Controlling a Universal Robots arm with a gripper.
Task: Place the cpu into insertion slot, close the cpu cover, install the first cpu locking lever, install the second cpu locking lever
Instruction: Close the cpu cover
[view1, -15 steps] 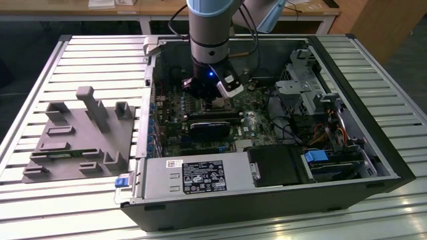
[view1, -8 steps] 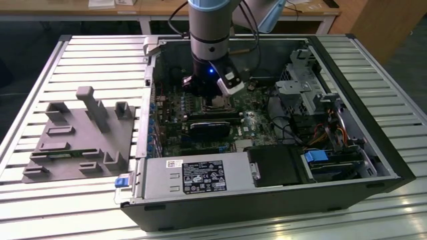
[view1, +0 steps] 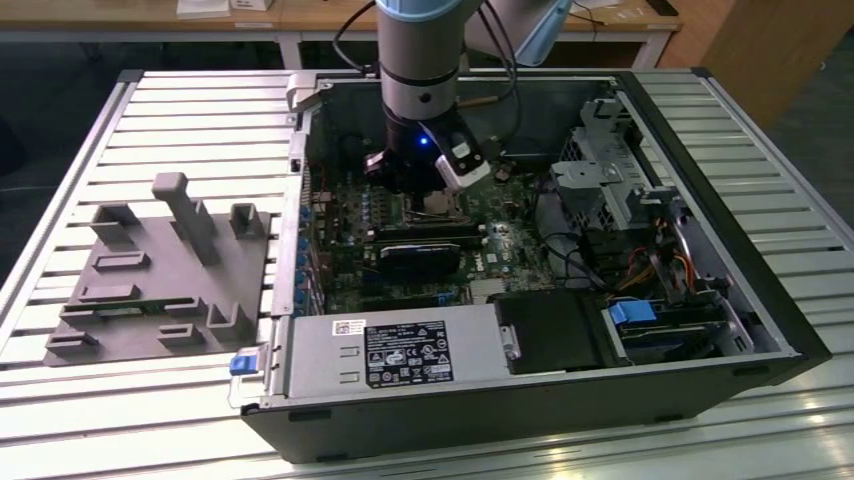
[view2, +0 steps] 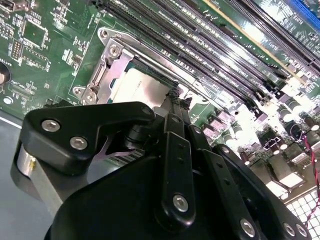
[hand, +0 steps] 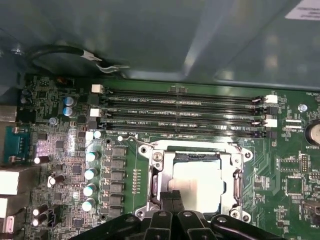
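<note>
One arm reaches down into the open computer case (view1: 534, 420), and its gripper (view1: 430, 192) hangs directly over the green board (hand: 280, 170). In both wrist views the gripper (hand: 170, 196) (view2: 175, 97) has its jaws together, with nothing seen between them, and the tips are at the edge of the cpu (hand: 200, 182) (view2: 142, 90). The chip lies flat in the insertion slot (hand: 195, 157), its pale top facing up. The silver cpu cover (hand: 235, 177) frames it - whether it is pressed fully down, I cannot tell. Long black memory slots (hand: 180, 112) run just beside the socket.
</note>
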